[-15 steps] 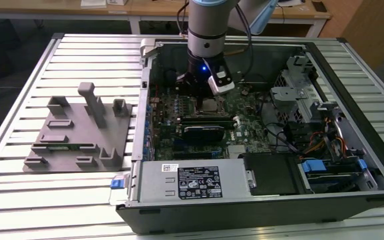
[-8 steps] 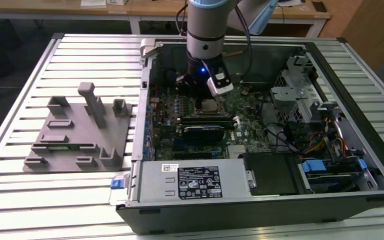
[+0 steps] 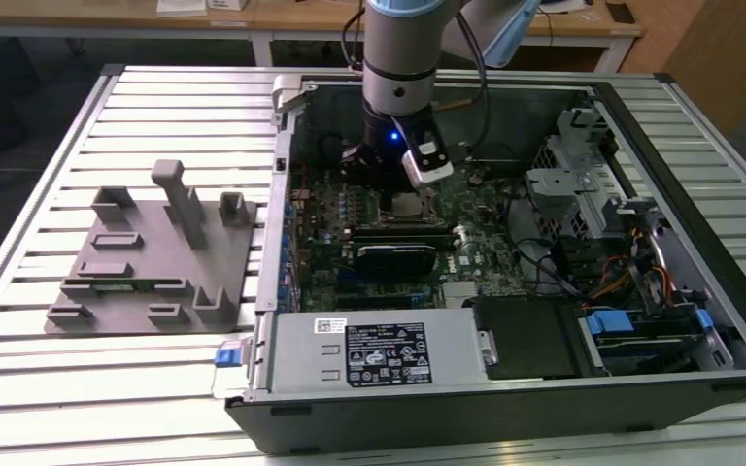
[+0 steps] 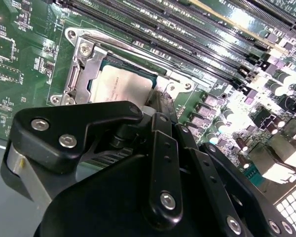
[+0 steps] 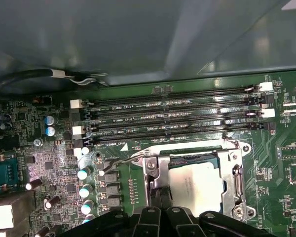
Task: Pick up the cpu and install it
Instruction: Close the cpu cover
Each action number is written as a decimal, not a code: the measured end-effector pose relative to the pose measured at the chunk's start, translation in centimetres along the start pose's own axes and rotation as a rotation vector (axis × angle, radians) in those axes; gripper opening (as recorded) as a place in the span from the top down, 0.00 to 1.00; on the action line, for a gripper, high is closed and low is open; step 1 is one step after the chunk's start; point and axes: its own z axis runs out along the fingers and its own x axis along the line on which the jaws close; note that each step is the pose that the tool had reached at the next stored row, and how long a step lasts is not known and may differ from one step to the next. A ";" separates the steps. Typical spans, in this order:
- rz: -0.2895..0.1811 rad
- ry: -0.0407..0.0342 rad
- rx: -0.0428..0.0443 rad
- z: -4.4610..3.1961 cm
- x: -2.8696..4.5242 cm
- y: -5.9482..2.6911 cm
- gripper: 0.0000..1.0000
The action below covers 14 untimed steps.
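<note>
**A:** Exterior view: the black gripper (image 3: 399, 186) is inside the open black computer case (image 3: 503, 413), with the small silvery square cpu (image 3: 407, 204) right under its fingers.

**B:** Second wrist view?

**A:** Fingers (image 4: 160, 123) pressed together, empty. The cpu (image 4: 121, 84) sits in the metal socket frame (image 4: 84, 69), just beside them.

**B:** First wrist view: the cpu (image 5: 195, 182) lies flat, just beside the tips.

Slatted metal table (image 3: 88, 408) bears open computer case (image 3: 503, 413); grey fixture (image 3: 127, 282) beside.
</note>
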 end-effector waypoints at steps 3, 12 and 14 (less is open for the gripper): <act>0.000 -0.0005 -0.0010 -0.09 -0.04 0.03 0.89; 0.000 0.0063 -0.0424 -0.84 -0.05 -0.03 0.89; 0.000 0.0075 -0.0525 -0.83 -0.06 -0.11 0.89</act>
